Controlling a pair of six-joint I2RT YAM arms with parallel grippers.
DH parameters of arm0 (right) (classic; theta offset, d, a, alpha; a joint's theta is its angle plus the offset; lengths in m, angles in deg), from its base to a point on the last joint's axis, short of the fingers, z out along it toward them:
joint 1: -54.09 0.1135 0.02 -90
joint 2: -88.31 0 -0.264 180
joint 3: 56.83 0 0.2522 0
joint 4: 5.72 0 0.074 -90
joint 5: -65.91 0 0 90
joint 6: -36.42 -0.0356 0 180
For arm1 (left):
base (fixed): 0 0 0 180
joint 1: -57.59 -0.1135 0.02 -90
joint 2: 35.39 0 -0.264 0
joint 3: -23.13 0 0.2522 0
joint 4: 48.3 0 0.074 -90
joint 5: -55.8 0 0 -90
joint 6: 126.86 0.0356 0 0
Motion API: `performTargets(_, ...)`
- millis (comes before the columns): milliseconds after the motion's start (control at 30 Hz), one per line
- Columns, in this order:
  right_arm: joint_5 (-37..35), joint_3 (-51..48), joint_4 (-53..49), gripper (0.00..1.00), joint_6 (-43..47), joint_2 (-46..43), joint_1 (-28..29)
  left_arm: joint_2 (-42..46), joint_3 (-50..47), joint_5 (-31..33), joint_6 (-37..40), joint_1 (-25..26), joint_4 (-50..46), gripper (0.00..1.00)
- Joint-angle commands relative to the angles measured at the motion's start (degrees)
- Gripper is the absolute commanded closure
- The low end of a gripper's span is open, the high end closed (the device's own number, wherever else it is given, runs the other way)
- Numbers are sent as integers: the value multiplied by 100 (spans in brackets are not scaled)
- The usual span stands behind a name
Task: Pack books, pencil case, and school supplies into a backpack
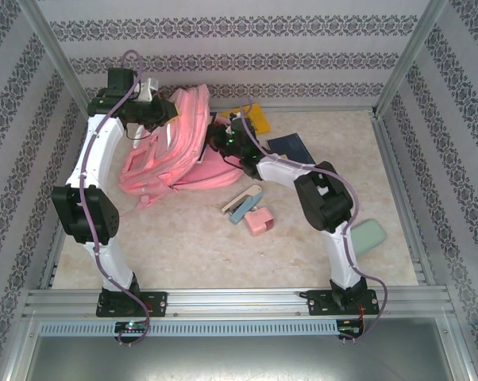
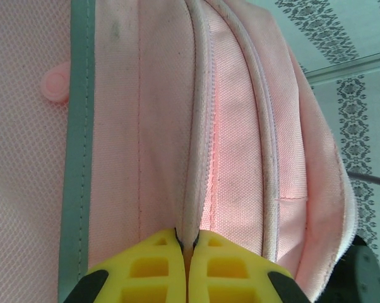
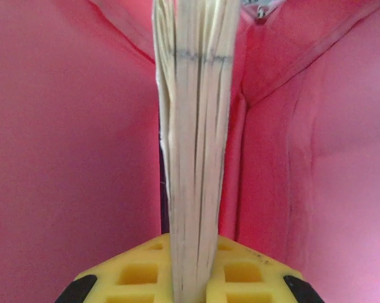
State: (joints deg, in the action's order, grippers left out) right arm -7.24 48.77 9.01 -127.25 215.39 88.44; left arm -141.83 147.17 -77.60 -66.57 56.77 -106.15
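- Pink backpack lies far left on the table; left gripper meets its upper edge, right gripper sits at its opening.
- Left wrist: yellow fingers pinched shut on the backpack's piped seam.
- Right wrist: fingers clamp a book by its page edges, pink lining around.

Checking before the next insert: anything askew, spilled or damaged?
Nothing spilled or damaged. One oddity: the book held by the right gripper inside the backpack has pages bowing and fanning apart above the grip. The pencil case lies tilted, far right, apart from the rest.
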Motion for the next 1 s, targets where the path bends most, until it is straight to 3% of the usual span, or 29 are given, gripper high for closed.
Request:
performTargets(0, -325, 643, -287, 100, -137, 502, 175, 112, 255, -503, -106, 12, 722, 100)
performTargets(133, -387, 1500, -1111, 100, 251, 1042, 365, 132, 261, -552, -100, 12, 723, 100)
performTargets(500, -418, 3481, -2445, 100, 286, 2374, 673, 203, 29, -639, -242, 10, 890, 100)
performTargets(533, -414, 3760, -2696, 96, 357, 2465, 686, 211, 16, -614, -221, 5, 859, 100)
performTargets(600, -381, 4087, -3091, 75, 524, 2568, 699, 228, -21, -554, -133, 12, 784, 100)
performTargets(767, -254, 3493, -3011, 44, 754, 2054, 589, 233, -38, -147, 243, -68, 402, 100)
performTargets(833, -268, 3138, -2976, 38, 903, 1737, 531, 215, -94, -32, 363, -156, 303, 100)
performTargets(967, -282, 2405, -2877, 37, 1161, 1045, 388, 202, -219, 455, 672, -261, 27, 100)
